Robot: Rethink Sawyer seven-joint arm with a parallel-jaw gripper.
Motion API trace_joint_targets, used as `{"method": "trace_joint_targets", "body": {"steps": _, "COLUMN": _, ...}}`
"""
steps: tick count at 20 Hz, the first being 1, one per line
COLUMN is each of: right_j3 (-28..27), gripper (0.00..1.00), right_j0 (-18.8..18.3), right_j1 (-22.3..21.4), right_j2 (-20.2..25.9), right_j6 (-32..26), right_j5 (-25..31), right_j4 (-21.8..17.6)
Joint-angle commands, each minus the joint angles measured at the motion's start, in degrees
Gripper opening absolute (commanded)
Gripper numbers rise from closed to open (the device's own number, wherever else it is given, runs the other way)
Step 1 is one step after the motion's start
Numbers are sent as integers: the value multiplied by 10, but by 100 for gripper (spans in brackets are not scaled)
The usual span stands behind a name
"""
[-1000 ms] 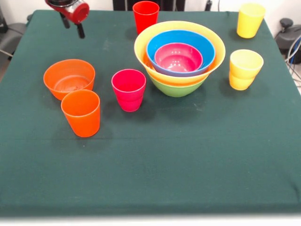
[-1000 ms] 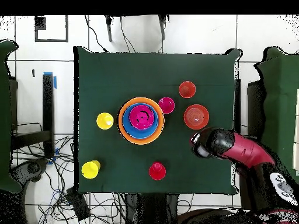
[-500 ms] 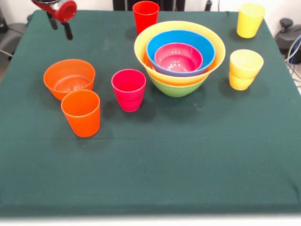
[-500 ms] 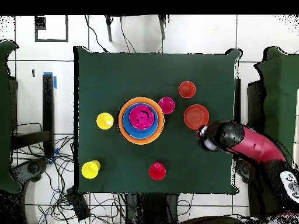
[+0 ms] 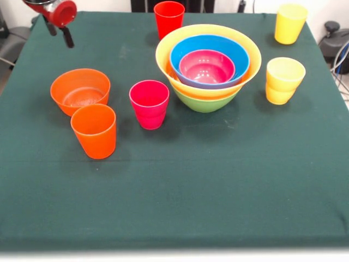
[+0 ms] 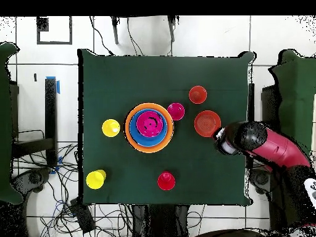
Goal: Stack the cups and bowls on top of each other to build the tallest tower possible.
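The tower (image 5: 207, 68) stands mid-table: a green bowl (image 5: 204, 103) as base, the very large yellow bowl (image 5: 166, 46), a blue bowl (image 5: 210, 43) and a magenta-pink bowl (image 5: 206, 66) nested in it. An orange bowl (image 5: 80, 90) sits at the left, with an orange cup (image 5: 94, 131) in front of it and a magenta-pink cup (image 5: 149, 103) to its right. A red cup (image 5: 168, 19) stands behind the tower. My gripper (image 5: 60, 31) hangs open and empty above the far left corner, behind the orange bowl; it also shows in the overhead view (image 6: 222, 139), beside the orange bowl (image 6: 207, 123).
A yellow cup (image 5: 290, 23) stands at the far right corner. A second yellow cup (image 5: 283, 80), which looks like two nested, stands right of the tower. The green table cloth (image 5: 180, 191) ends close to my gripper, on the side my arm reaches in from.
My gripper has moved steadily to the left in the front view, toward the table's side edge, still open and empty. No cup or bowl has moved.
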Motion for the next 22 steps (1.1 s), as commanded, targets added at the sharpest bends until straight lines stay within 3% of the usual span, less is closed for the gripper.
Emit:
{"method": "trace_joint_targets", "body": {"steps": 1, "right_j3": -46, "gripper": 100, "right_j0": 14, "right_j1": 28, "right_j2": 64, "right_j6": -69, "right_j5": 42, "right_j4": -11}}
{"method": "trace_joint_targets", "body": {"steps": 22, "right_j3": -111, "gripper": 100, "right_j0": 53, "right_j1": 80, "right_j2": 52, "right_j6": -26, "right_j5": 44, "right_j4": -7}}
